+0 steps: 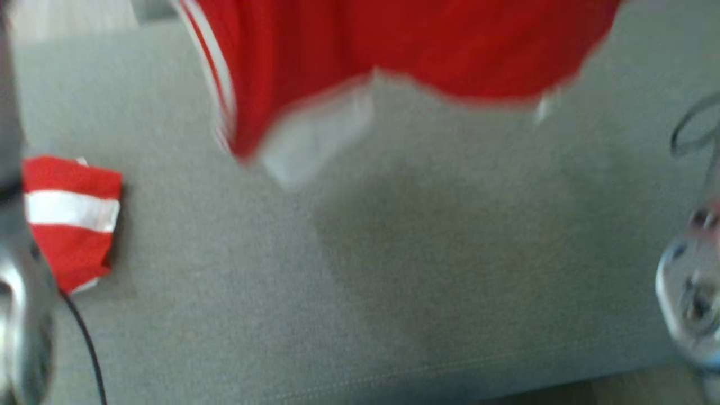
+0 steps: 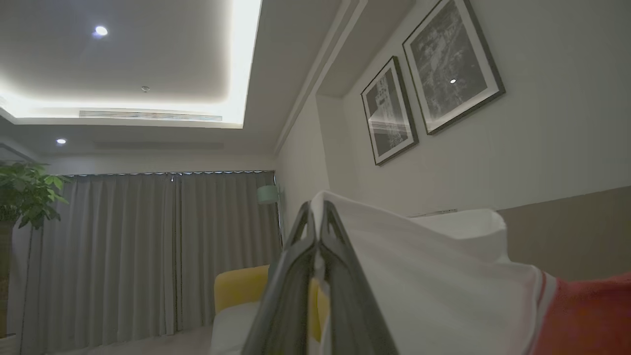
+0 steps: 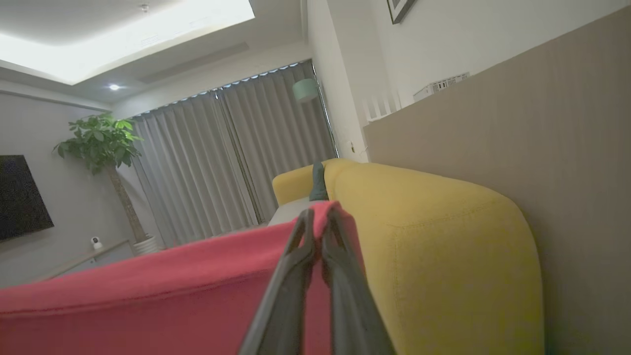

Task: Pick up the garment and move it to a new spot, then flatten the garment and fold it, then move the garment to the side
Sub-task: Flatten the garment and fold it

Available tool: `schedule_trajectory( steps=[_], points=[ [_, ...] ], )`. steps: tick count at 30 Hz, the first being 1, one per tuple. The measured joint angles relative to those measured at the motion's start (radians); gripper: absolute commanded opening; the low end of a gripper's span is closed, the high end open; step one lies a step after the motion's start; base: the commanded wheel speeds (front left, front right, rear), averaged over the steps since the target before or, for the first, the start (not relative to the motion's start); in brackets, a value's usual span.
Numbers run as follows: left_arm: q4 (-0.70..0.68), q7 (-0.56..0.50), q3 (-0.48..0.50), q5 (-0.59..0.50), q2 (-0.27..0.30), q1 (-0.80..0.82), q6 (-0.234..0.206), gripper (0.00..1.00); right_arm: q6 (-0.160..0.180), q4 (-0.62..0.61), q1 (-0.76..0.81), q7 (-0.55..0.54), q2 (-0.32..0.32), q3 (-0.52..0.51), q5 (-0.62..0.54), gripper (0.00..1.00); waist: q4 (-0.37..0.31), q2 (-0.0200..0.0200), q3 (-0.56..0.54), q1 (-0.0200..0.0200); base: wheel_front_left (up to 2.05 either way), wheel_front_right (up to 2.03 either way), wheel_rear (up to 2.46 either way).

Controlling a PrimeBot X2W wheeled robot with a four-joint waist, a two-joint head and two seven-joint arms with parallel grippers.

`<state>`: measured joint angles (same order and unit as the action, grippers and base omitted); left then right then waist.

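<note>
The garment point(image 1: 394, 45) is red with white side stripes and a white panel. It hangs blurred across the top of the head view, above the grey cushion point(image 1: 349, 281). In the left wrist view my left gripper point(image 2: 319, 209) is shut on the garment's white part point(image 2: 434, 276), whose fabric drapes to the right and turns red at the corner. In the right wrist view my right gripper point(image 3: 318, 214) is shut on the garment's red edge point(image 3: 172, 296), which stretches away to the left. The left fingers point up at a slant, the right ones about level into the room.
A folded red-and-white striped cloth point(image 1: 70, 219) lies at the cushion's left side beside my left forearm point(image 1: 17, 281) and a black cable point(image 1: 90, 349). My right arm point(image 1: 694, 292) is at the right edge. A yellow sofa back point(image 3: 443, 246) and a beige wall panel point(image 3: 567, 148) stand close.
</note>
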<state>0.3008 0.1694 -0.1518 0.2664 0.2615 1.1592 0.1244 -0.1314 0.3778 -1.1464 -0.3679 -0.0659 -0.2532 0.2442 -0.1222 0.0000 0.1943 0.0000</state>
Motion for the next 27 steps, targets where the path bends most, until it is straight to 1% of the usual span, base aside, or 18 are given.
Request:
schedule_trajectory(
  steps=[3,6,8,10,11,14,17,20,24,25,27],
  points=[
    [0.134,0.042,0.002,-0.02,0.0,0.164,-0.005,0.0,0.0,0.118,-0.157,0.125,0.0,-0.01,-0.025,0.0,0.008,0.0,0.078,0.0003,0.0,0.0,0.0],
    [0.224,0.081,0.006,-0.06,-0.002,0.307,-0.03,0.0,0.0,0.224,-0.285,0.288,-0.001,-0.036,-0.042,0.0,0.019,0.0,0.147,0.0003,0.0,0.0,0.0],
    [0.246,0.088,0.009,-0.081,-0.004,0.373,-0.038,0.0,0.0,0.279,-0.345,0.393,-0.003,-0.043,-0.04,0.0,0.027,0.0,0.186,0.0004,0.0,0.0,0.0],
    [0.212,0.089,0.015,-0.095,-0.013,0.396,-0.035,0.0,0.0,0.328,-0.372,0.479,-0.009,-0.029,-0.033,0.0,0.037,-0.0001,0.218,0.0003,0.0,0.0,0.0],
    [0.198,0.089,0.014,-0.096,-0.024,0.395,-0.03,0.0,0.0,0.361,-0.376,0.502,-0.012,-0.027,-0.027,0.0,0.044,0.0,0.232,0.0002,0.0,0.0,0.0],
    [0.182,0.089,-0.054,-0.116,-0.034,0.338,-0.001,0.0,0.0,0.498,-0.357,0.508,-0.041,-0.022,-0.033,0.0,0.068,-0.0001,0.259,0.0002,0.0,0.0,0.0],
    [0.168,0.089,-0.104,-0.125,-0.046,0.222,0.0,0.0,0.0,0.585,-0.298,0.533,-0.062,-0.011,-0.032,0.0,0.092,-0.0001,0.278,0.0002,0.0,0.0,0.0],
    [0.137,0.089,-0.14,-0.129,-0.041,0.102,0.0,0.0,0.0,0.654,-0.229,0.555,-0.069,0.013,-0.01,0.0,0.115,-0.0001,0.285,0.0002,0.0,0.0,0.0],
    [0.06,0.089,-0.256,-0.13,0.003,-0.015,0.007,0.0,0.0,0.705,-0.143,0.563,-0.073,0.088,0.031,0.0,0.133,-0.0001,0.275,0.0001,0.0,0.0,0.0],
    [0.06,0.089,-0.256,-0.13,0.003,-0.015,0.007,0.0,0.0,0.705,-0.143,0.563,-0.073,0.088,0.031,0.0,0.133,-0.0001,0.275,0.0001,0.0,0.0,0.0],
    [0.032,0.089,-0.31,-0.118,0.036,-0.077,0.008,0.0,0.0,0.719,-0.101,0.563,-0.075,0.136,0.056,0.0,0.134,0.0,0.258,-0.0001,0.0,0.0,0.0]
  ],
)
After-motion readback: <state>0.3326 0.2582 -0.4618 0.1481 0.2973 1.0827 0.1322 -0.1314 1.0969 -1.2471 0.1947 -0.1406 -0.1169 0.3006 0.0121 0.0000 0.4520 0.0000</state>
